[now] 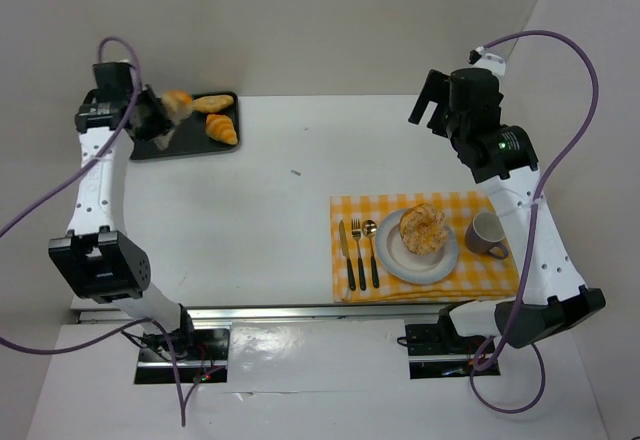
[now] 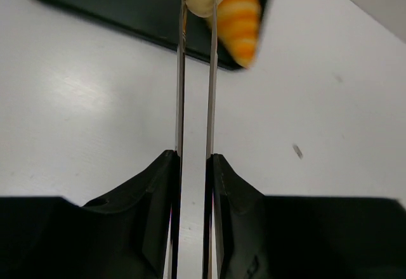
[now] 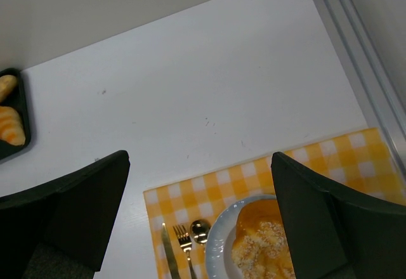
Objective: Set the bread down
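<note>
Left gripper [image 1: 160,118] pinches a croissant [image 1: 177,102] clear above the black tray [image 1: 150,148], ready for carrying. Right gripper [image 3: 198,165] gapes idle over the bare table behind the plate [image 1: 395,256].

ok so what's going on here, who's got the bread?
The left gripper is shut on a piece of bread, holding it over the black tray at the far left of the table. Two more croissants lie on that tray. The right gripper is open and holds nothing, hovering over the bare table behind the checked placemat, where a sugared bun already sits on the plate.
</note>
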